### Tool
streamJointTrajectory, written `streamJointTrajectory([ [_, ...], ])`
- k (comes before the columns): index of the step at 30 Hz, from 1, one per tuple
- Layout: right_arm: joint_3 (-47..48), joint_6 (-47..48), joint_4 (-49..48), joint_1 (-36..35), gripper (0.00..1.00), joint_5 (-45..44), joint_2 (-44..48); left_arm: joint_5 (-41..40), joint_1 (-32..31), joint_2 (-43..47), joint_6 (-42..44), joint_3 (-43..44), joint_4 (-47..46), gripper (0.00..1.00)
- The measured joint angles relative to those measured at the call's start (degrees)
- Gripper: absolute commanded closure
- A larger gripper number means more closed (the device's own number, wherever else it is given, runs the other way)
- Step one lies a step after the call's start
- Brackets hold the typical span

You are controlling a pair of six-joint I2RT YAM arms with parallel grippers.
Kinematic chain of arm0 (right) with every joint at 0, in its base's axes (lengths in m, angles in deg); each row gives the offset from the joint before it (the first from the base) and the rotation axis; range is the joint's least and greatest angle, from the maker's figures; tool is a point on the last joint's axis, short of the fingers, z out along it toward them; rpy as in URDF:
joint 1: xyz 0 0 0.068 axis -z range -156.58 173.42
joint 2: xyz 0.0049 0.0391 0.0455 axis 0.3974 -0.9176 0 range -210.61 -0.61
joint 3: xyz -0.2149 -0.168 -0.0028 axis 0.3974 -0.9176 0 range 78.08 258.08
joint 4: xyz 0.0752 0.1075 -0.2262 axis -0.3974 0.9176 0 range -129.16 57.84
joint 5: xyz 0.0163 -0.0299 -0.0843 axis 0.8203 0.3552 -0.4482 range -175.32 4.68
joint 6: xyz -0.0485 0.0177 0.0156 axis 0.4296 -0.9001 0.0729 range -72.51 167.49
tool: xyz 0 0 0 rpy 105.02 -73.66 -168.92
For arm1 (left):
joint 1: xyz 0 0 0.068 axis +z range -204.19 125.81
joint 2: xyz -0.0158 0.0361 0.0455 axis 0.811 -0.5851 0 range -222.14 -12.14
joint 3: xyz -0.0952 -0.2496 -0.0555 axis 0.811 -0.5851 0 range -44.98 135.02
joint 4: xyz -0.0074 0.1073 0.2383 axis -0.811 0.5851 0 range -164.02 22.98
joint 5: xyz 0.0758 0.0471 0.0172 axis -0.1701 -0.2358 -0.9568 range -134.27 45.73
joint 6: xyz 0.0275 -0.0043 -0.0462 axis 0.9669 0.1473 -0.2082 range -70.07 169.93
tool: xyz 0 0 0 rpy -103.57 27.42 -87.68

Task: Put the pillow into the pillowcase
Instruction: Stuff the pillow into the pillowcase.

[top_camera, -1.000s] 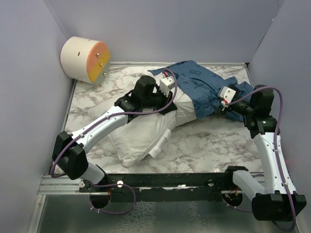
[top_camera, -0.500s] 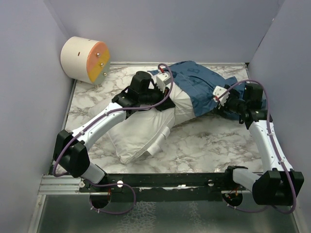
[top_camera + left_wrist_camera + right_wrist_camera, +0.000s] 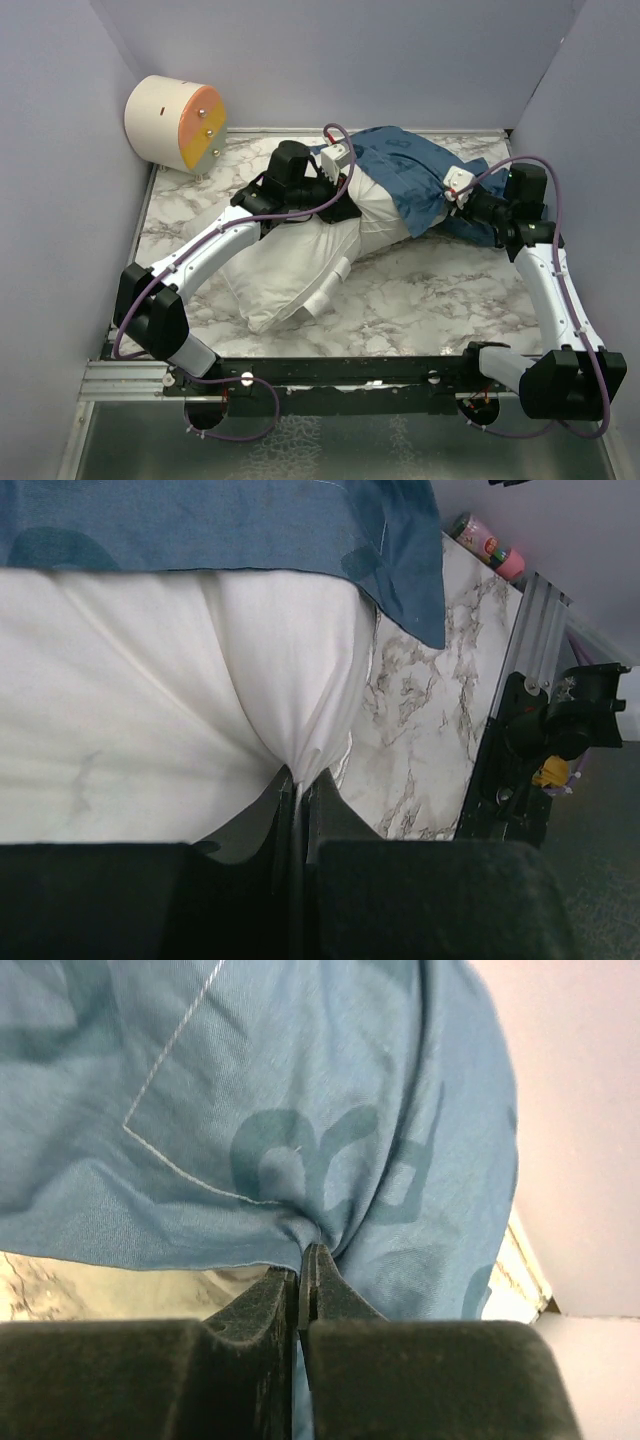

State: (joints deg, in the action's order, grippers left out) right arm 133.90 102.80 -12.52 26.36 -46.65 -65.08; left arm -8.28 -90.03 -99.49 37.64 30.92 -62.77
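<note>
**Q:** Where's everything sitting right now?

**A:** The pillow (image 3: 300, 265) lies mid-table (image 3: 430, 300), its far end tucked under the pillowcase (image 3: 415, 165) mouth, which drapes off toward 1 o'clock. I've got the left gripper (image 3: 297, 780) clenched on a pinch of white pillow fabric, and the right gripper (image 3: 302, 1260) clamped on a fold of the blue case at about 3 o'clock.

**Q:** Why hold both?

**A:** My guess: one arm feeds the pillow in while the other pulls the case over it. Most of the pillow is still outside, so it's early going.

**Q:** Do the wrist cams add anything?

**A:** Yep. From overhead both grips are hidden by the arms. The wrist views show the cloth puckered right into the closed jaws. Overhead alone shows the cream cylinder (image 3: 175, 122) off at 10 o'clock.
</note>
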Motion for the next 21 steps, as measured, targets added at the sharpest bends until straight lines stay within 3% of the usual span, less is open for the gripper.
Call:
streamJointTrajectory([
  [4,5.51,-6.10,0.76,0.02,0.99,3.91,0.09,0.09,0.55,-0.33,-0.20,1.38,0.24,1.00],
  [8,19.06,-17.53,1.68,0.15,0.99,11.21,-1.60,0.17,0.98,-2.43,-0.92,6.75,0.83,1.00],
  [12,30.62,-31.34,-3.52,0.07,0.99,19.91,-5.14,0.17,1.09,-3.65,-1.77,12.07,0.81,1.00],
  [16,34.21,-41.57,-9.18,-1.49,0.99,26.64,-7.85,0.11,0.83,-3.69,-2.78,13.57,-0.33,1.00],
  [21,31.01,-40.79,-6.58,-7.06,0.99,26.97,-9.55,-0.68,1.77,-4.04,-5.42,9.20,-5.16,1.00],
])
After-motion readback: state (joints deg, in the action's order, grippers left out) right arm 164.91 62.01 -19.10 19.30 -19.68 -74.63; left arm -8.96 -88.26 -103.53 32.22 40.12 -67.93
